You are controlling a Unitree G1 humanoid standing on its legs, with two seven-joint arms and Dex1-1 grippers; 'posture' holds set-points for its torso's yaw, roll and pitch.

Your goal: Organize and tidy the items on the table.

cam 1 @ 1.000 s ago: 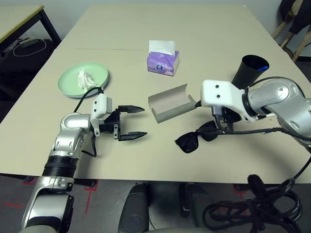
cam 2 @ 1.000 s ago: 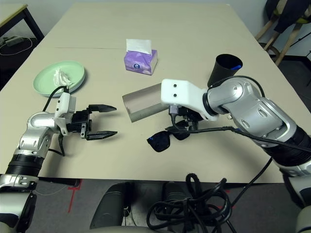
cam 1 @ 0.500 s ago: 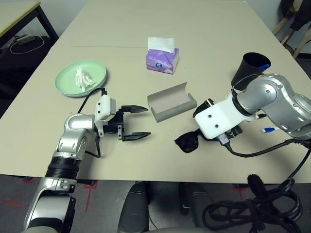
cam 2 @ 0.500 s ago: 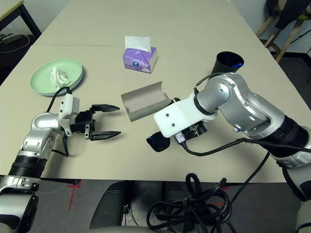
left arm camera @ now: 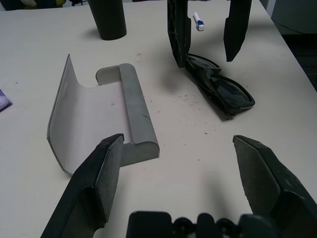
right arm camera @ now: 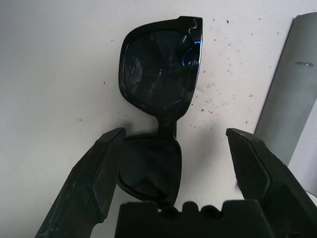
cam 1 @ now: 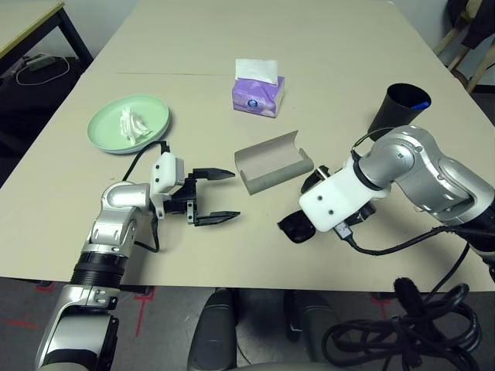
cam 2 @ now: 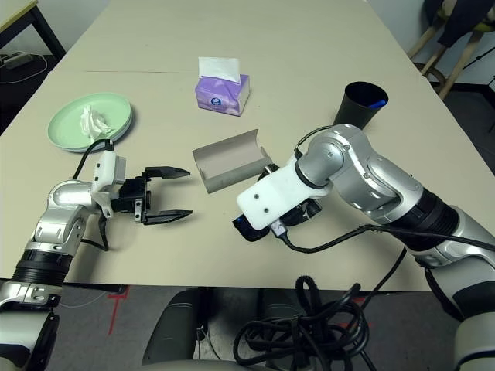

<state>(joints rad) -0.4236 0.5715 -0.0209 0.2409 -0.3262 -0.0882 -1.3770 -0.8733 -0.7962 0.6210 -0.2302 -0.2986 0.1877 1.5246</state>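
Left eye view: the beige counter (cam 1: 325, 46) carries, by size, the open grey glasses case (cam 1: 272, 161) near centre, the mint plate (cam 1: 108, 130) with crumpled tissue (cam 1: 133, 124) at ten o'clock, the black cup (cam 1: 398, 110) at two o'clock, and black sunglasses (right arm camera: 159, 84) at five o'clock of the case. Right fingers (right arm camera: 94, 178) hang released, straddling the sunglasses; left fingers (cam 1: 213, 219) rest released, empty, at eight o'clock of the case.
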